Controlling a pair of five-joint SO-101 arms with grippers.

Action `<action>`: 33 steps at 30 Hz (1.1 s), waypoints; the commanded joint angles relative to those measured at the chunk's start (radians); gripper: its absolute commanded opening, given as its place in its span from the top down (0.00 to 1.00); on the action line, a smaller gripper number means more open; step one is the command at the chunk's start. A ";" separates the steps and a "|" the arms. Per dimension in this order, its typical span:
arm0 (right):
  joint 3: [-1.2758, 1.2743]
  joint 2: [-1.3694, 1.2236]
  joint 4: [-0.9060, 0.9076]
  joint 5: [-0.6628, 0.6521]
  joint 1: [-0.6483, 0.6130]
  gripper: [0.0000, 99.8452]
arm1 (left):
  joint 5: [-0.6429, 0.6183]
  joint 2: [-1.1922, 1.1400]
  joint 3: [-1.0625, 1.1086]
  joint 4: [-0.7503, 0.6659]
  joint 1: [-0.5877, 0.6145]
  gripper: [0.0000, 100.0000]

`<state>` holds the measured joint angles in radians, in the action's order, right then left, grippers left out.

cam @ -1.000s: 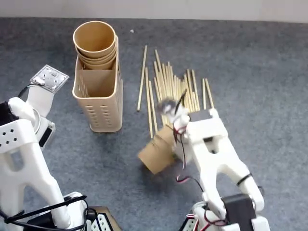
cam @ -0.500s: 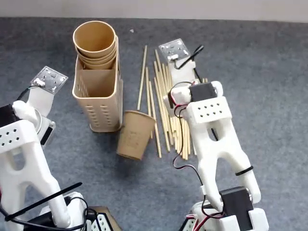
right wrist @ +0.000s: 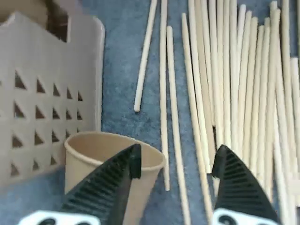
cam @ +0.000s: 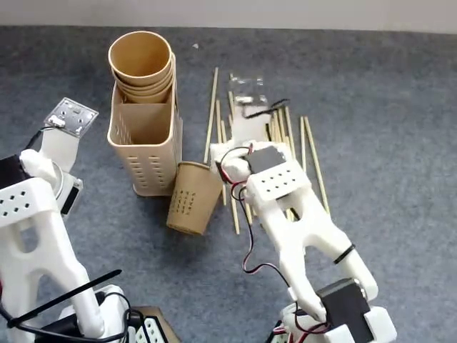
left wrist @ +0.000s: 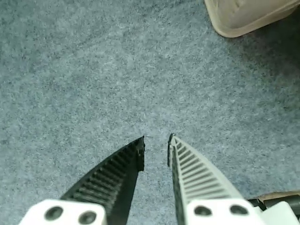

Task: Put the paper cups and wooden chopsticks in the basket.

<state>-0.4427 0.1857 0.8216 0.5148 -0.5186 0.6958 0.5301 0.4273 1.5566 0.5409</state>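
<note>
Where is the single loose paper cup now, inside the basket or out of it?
Out. The loose paper cup rests beside the basket, outside its walls, next to the open right gripper.

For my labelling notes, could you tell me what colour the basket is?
The basket is beige, perforated; best in the high view.

The bench [cam: 400,86] is surfaced all over with a grey-blue, felt-like pile, mottled and short, and the same nap is seen close up in both wrist views. Along its far side a pale strip [cam: 285,13] is shown, possibly the foot of a wall, though too little of it is visible to tell. A tiny white speck [cam: 195,46] lies on the bench near that strip. The scene is softly and evenly lit, with only faint shadows.
</note>
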 commanded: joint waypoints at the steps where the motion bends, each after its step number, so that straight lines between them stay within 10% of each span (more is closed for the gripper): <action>1: -0.018 0.008 -0.051 0.371 -0.010 0.74 | -0.014 0.024 -0.004 -0.008 0.008 0.89; 25: 0.022 -0.298 -0.054 0.470 -0.116 0.75 | -0.014 0.024 -0.004 -0.009 0.010 0.89; 33: 0.022 -0.300 -0.054 0.460 -0.113 0.97 | -0.014 0.024 -0.004 -0.011 0.007 0.89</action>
<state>-0.4503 -0.1151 0.7679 0.9735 -0.6337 0.6958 0.5301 0.4273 1.5566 0.5409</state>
